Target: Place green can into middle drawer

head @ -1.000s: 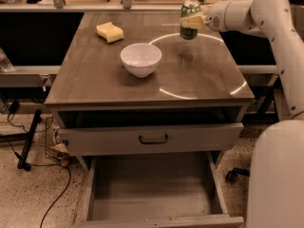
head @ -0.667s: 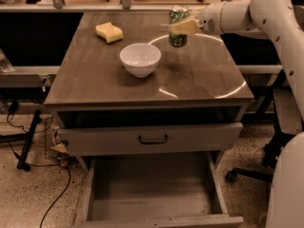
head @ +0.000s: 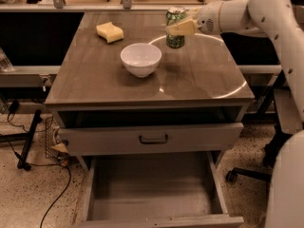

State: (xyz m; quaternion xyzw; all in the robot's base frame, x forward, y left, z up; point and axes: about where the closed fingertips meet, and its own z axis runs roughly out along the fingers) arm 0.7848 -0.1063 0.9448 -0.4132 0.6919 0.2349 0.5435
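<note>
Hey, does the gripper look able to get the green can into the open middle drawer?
Probably yes. The gripper holds the green can at the table's far side. The middle drawer is pulled out with a bare floor, and the handled drawer above covers only its rear, leaving the front open from above.

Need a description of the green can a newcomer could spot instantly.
Start at the brown tabletop. Behind and right of the white bowl is the green can, the only green, silver-topped item, clasped by the end effector.
</note>
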